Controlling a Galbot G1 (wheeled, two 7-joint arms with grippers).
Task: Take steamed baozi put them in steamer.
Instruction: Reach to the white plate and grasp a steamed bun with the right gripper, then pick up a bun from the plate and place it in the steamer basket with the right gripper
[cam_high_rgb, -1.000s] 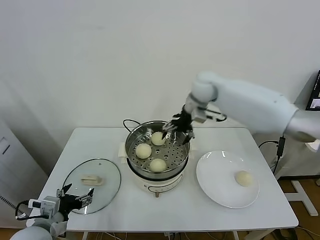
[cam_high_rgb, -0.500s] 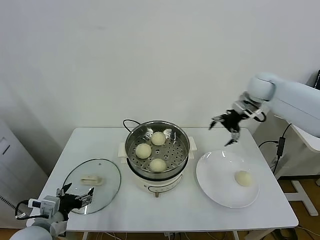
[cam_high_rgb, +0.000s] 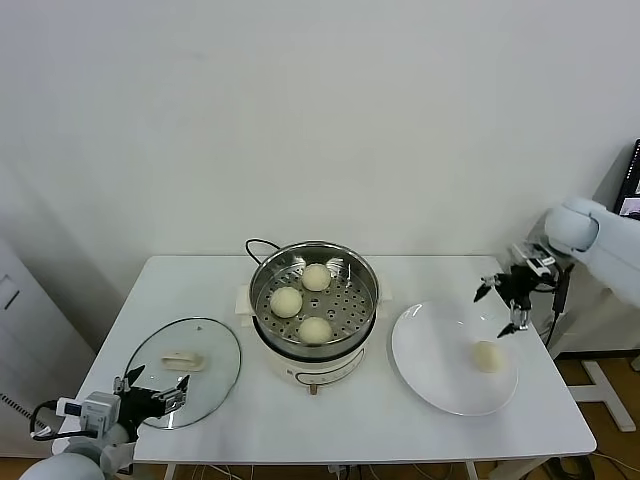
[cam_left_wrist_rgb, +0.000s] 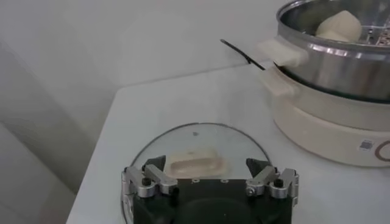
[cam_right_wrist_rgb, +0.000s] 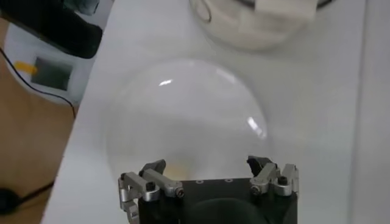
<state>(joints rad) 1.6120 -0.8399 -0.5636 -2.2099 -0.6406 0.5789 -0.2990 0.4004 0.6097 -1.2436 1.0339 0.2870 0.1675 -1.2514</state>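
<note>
Buns: three (cam_high_rgb: 301, 301) sit in your steamer (cam_high_rgb: 314, 340) as your right gripper (cam_high_rgb: 510, 302), swung back from it wide open and empty, hangs above the last bun (cam_high_rgb: 487, 356) on the plate (cam_high_rgb: 430, 360)

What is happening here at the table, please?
A robot is moving baozi from a plate into a steamer. Three baozi lie in the steamer; the last baozi waits on the plate. The right gripper, open and empty, hangs above it. The left gripper sits open near the glass lid.
</note>
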